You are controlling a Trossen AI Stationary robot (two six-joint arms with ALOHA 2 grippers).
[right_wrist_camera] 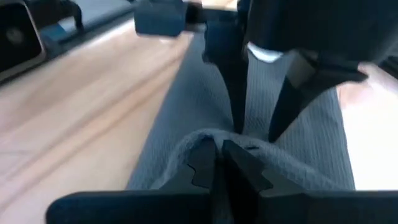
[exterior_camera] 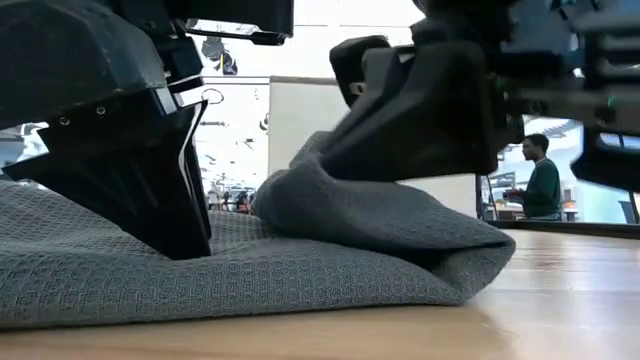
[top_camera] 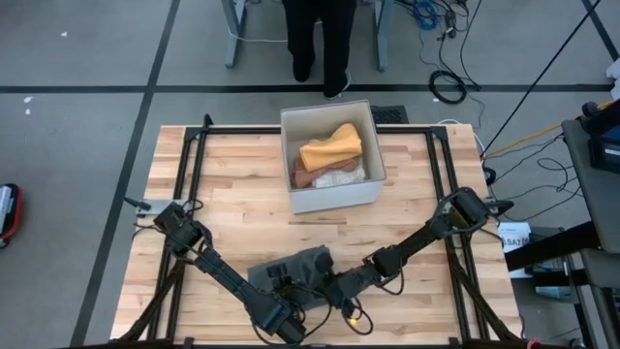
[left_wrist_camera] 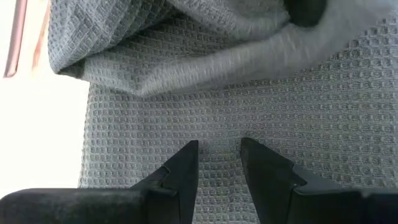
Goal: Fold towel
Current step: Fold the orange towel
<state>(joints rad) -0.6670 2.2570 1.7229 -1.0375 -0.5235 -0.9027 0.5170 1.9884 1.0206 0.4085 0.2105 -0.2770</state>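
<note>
I saw the grey waffle-weave towel (top_camera: 302, 264) lying partly doubled over near the front edge of the wooden table (top_camera: 232, 174). My right gripper (right_wrist_camera: 217, 163) pinched a raised fold of it; my left gripper (left_wrist_camera: 219, 163) pressed down with fingers parted, apparently holding nothing. A white bin (top_camera: 331, 194) of cloths sat behind, and a person (exterior_camera: 540, 180) stood across the room.

A grey waffle-weave towel (top_camera: 302, 265) is seen lying near the front edge of the wooden table, in front of the white bin. It is partly folded: one layer is spread flat on the wood, and a second layer is doubled over it, forming a rounded, raised fold (exterior_camera: 400, 225). The weave is shown clearly at close range (left_wrist_camera: 249, 106).
</note>
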